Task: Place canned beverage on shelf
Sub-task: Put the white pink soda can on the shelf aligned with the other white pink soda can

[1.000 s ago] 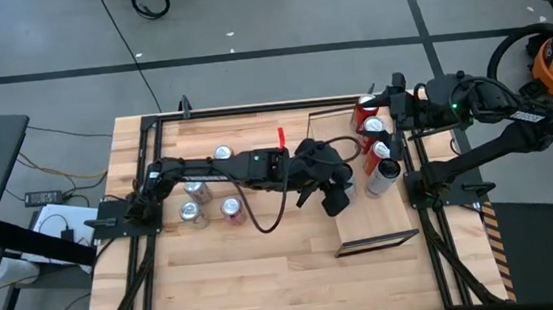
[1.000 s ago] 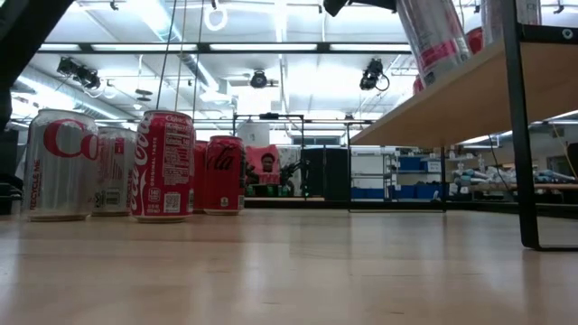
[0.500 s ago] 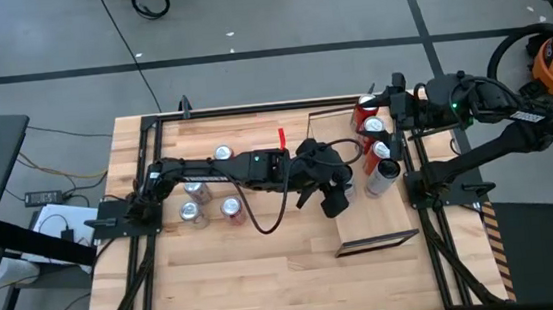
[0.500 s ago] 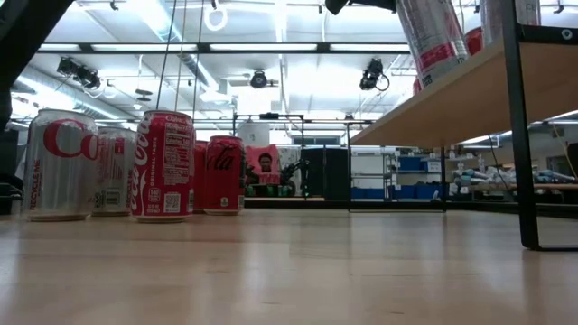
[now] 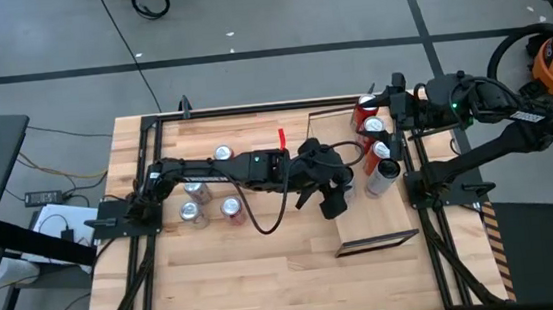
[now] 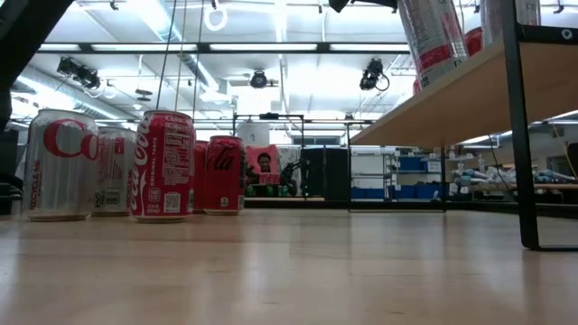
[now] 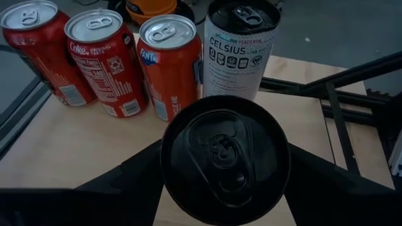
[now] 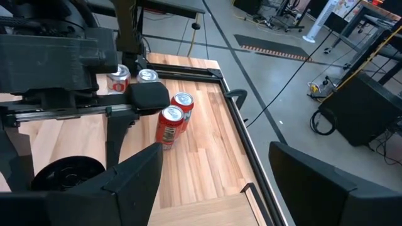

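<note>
Gripping a black-topped can (image 7: 225, 157) between its fingers, the left hand (image 5: 332, 192) holds it at the shelf's (image 5: 363, 226) left edge, near four standing cans (image 7: 169, 59), while the right hand (image 5: 400, 114) waits half-open at the far right.

Bright overhead ceiling lights (image 6: 271, 45), soft shadows, blurred near tabletop (image 6: 289, 280)

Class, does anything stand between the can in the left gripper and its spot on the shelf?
Nothing visible does. The left gripper holds the dark-topped can tilted over bare shelf board; the Celsius can and three red cans stand beyond it.
</note>
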{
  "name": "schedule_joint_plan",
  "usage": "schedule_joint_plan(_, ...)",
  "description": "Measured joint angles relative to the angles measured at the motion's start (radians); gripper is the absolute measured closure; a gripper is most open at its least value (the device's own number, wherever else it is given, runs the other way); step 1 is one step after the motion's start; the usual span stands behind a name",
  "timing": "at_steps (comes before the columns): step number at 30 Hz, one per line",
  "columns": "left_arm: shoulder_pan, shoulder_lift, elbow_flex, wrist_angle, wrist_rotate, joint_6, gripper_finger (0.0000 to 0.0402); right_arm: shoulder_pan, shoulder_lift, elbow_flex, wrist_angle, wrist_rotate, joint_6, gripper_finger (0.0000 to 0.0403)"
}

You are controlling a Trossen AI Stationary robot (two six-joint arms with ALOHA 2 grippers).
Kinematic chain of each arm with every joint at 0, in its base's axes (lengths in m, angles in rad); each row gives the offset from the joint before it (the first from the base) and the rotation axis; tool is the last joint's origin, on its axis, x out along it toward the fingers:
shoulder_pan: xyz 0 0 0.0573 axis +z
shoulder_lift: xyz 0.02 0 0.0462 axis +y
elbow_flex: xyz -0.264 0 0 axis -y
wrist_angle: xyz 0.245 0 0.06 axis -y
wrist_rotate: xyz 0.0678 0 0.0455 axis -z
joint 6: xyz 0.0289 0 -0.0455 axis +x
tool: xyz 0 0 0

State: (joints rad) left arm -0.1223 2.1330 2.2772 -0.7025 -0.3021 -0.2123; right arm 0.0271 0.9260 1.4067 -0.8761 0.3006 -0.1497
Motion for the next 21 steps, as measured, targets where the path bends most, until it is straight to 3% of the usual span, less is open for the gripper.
schedule_joint_plan(9,0.002,-0.004,0.003,-0.017,0.041,0.000,0.0128,0.000,0.000,0.000,0.000,0.000,0.000,0.0103)
schedule_joint_plan(15,0.002,-0.005,0.077,-0.097,0.055,0.007,0.0128,0.000,0.000,0.000,0.004,0.000,0.000,0.0103)
schedule_joint_plan(21,0.035,-0.007,0.079,-0.105,0.160,-0.051,0.0129,0.000,0.000,0.000,0.025,0.000,0.000,0.0103)
